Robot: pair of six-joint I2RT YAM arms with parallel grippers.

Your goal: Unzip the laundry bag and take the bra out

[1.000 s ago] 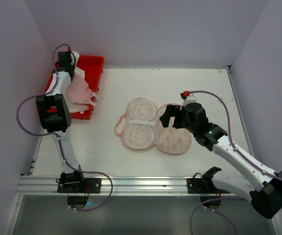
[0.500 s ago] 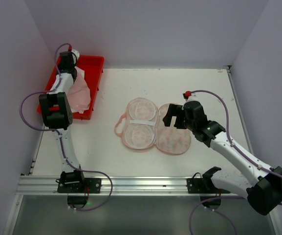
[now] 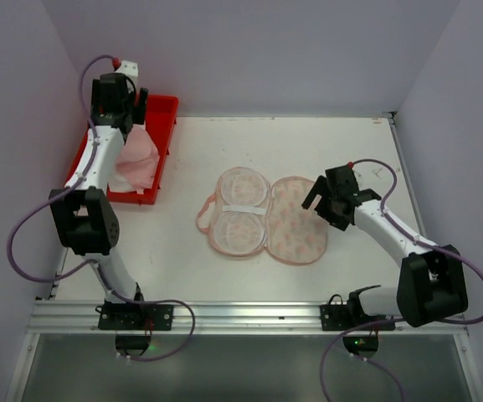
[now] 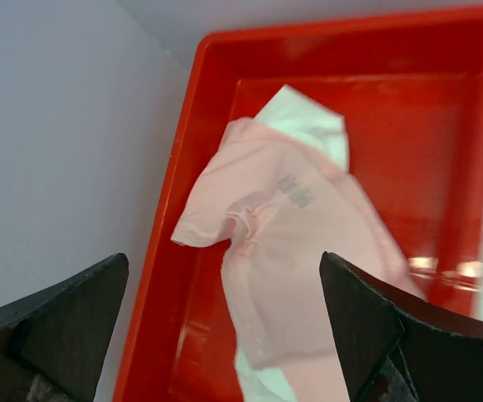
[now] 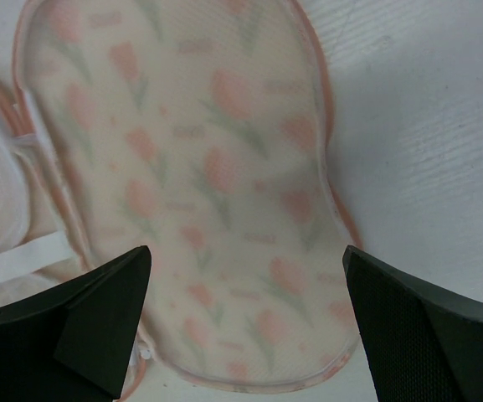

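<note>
Across the overhead view, the white table (image 3: 174,251) fills most of the frame, with the red tray (image 3: 166,126) at its upper left. Near the centre lies the laundry bag (image 3: 295,226), unzipped and splayed flat into two halves side by side, the printed half towards the right. The bra (image 3: 139,159), pale pink, lies crumpled inside the tray, well apart from the bag. Above it hangs the left claw (image 4: 224,260), released, its jaws spread wide with nothing between them. The right claw (image 5: 247,251) is likewise released and empty, poised over the printed half near the centre right. Judged from this, both parts of the task look done, and the step in hand is getting the claws clear. To do that well, the left claw should rise straight up with its jaws wide, so that no strap or fold catches a finger and drags the garment over the tray wall. The right claw should lift off without brushing the bag's pink edge.
</note>
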